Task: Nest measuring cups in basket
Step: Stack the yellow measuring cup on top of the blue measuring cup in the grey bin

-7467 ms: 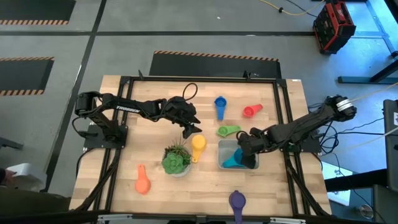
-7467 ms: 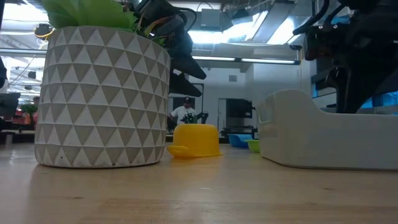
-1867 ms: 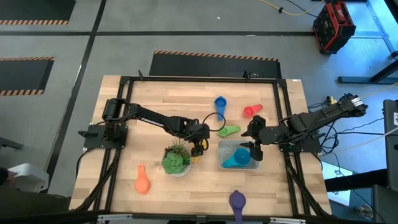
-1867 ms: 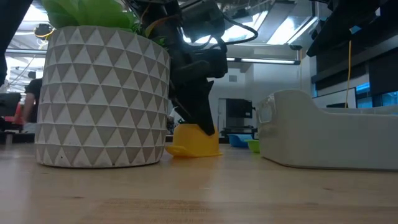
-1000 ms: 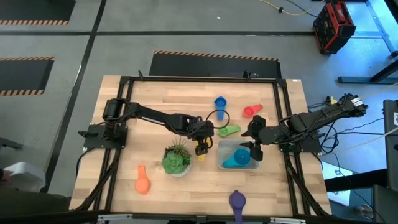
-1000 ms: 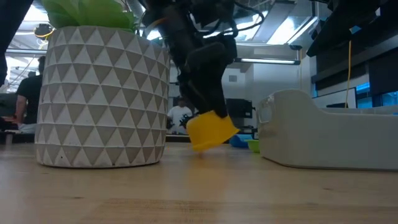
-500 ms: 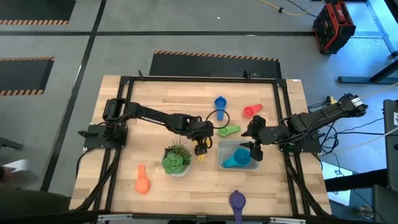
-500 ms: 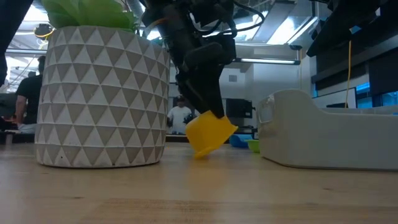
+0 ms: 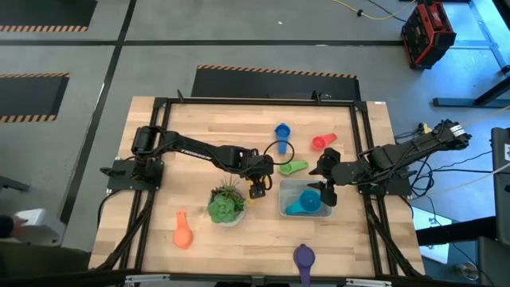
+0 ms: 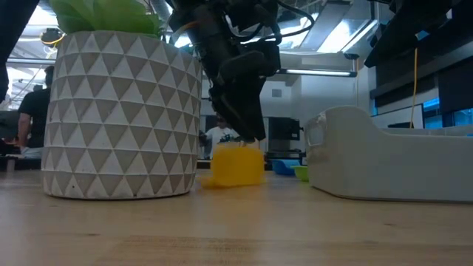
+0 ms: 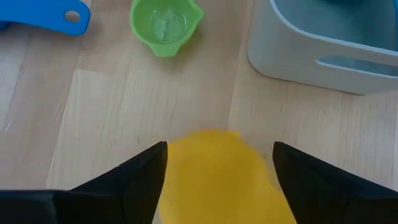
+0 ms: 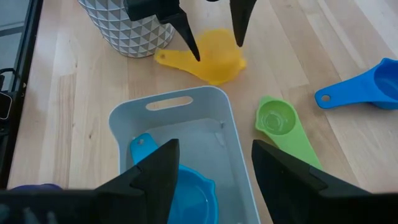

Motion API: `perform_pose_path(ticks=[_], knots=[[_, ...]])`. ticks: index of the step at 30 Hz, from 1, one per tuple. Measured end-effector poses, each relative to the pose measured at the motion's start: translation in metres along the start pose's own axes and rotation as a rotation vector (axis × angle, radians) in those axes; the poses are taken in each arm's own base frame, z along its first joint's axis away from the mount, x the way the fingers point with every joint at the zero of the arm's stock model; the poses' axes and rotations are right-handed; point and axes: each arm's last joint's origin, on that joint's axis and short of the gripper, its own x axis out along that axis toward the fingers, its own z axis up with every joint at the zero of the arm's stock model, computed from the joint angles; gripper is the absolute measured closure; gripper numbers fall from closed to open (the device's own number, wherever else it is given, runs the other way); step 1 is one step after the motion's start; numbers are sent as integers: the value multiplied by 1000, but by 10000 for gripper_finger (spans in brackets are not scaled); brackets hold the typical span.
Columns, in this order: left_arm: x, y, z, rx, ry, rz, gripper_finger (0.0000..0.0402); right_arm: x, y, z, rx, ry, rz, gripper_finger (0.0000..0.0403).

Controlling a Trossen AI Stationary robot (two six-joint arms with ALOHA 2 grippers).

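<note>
The whole table point(image 9: 159, 159) is seen from straight overhead; a level, table-height view looks across it. Each wrist view looks down closely. The yellow cup point(image 10: 236, 164) is shared by all.

A light wooden table point(image 9: 199, 127) with plank seams and a dark metal frame around its edge carries everything. Near its middle stands a potted plant point(image 9: 225, 205) in a white pot with a triangle pattern. Just beside it, toward the basket point(image 9: 284, 209), a yellow cup point(image 12: 208, 55) lies on the wood. The basket sits right of centre. Behind it lie the green cup point(image 9: 293, 168), the blue cup point(image 9: 281, 134) and the red cup point(image 9: 322, 142). The orange cup point(image 9: 182, 233) lies near the front left, the purple cup point(image 9: 304, 258) at the front edge
</note>
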Motion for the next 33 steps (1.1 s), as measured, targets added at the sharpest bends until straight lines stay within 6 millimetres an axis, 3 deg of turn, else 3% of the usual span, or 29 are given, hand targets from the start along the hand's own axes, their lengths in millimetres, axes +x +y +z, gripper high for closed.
perform_pose_path(ticks=[11,22,33], knots=[[0,1,0,38,0,1,138,0,0,0,0,0,0,196],[-24,12,2,86,10,14,138,0,0,0,0,0,0,196],[-32,-3,1,113,3,-82,138,0,0,0,-4,2,-1,196]])
